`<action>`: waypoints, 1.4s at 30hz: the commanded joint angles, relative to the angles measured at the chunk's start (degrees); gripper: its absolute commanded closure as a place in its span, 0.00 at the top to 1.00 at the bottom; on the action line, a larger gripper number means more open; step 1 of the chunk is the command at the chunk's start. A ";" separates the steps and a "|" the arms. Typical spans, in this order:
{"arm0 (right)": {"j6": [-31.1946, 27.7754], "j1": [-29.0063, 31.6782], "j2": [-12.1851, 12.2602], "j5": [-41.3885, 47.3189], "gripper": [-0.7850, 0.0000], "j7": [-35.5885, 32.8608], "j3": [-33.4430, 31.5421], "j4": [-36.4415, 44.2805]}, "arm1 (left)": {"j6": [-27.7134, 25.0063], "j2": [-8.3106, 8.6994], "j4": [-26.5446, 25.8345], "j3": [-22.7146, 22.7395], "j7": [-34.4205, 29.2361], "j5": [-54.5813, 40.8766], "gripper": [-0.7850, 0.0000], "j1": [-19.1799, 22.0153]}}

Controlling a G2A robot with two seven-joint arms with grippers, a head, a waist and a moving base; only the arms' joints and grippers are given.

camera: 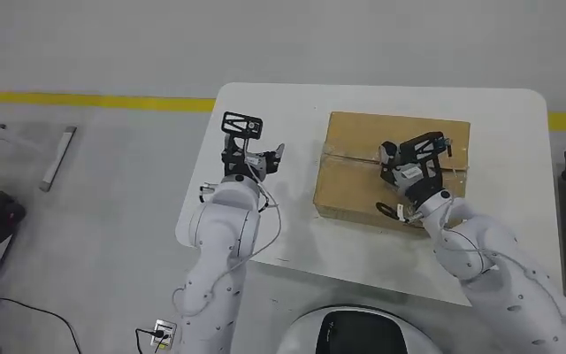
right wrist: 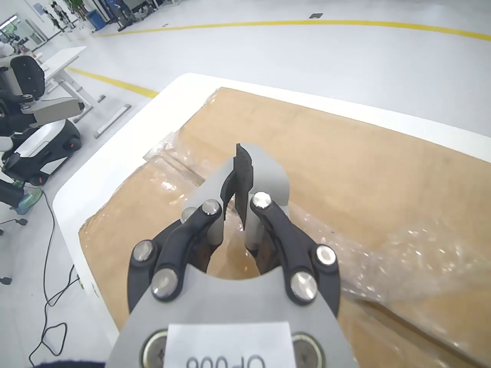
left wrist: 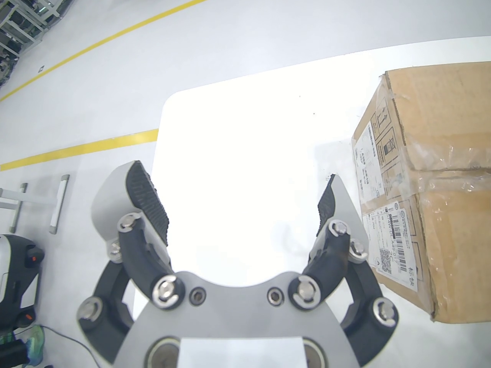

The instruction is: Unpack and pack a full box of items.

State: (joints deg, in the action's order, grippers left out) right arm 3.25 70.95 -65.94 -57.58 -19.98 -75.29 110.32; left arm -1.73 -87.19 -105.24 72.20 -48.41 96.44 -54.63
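A closed brown cardboard box [camera: 393, 168] sits on the white table [camera: 265, 106], its top seam sealed with clear tape [right wrist: 383, 254]. White labels cover the box's [left wrist: 441, 178] end face toward the left arm. My right gripper [camera: 389, 155] hangs just over the box top [right wrist: 345, 147], above the taped seam, with its fingers [right wrist: 239, 178] shut and nothing between them. My left gripper [camera: 270, 155] stands over bare table a little way off the box's labelled end, its fingers [left wrist: 147, 201] spread open and holding nothing.
A yellow line [camera: 106, 101] runs across the grey floor behind the table. A white bar-shaped stand [camera: 56, 157] lies on the floor off the table's left side. Bare table [left wrist: 245, 147] lies between the left gripper and the box.
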 commanded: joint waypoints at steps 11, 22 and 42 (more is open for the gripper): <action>-1.15 -0.31 -0.23 2.62 0.00 0.67 -2.87 -2.13 | 0.70 -0.30 1.23 -1.69 -0.03 -0.35 1.00 0.97; -4.07 14.52 0.94 8.91 0.00 7.17 -24.10 5.28 | 0.49 -0.66 3.44 -3.10 0.79 -1.79 1.00 2.81; -6.27 9.45 -0.48 0.54 0.00 17.09 -14.19 -11.57 | 1.71 -0.40 1.30 -3.36 10.62 0.69 1.00 -0.66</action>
State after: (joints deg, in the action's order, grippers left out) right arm -3.03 80.72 -66.32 -56.47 -3.12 -90.59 98.55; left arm -0.70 -87.56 -103.76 69.08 -38.09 96.89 -55.02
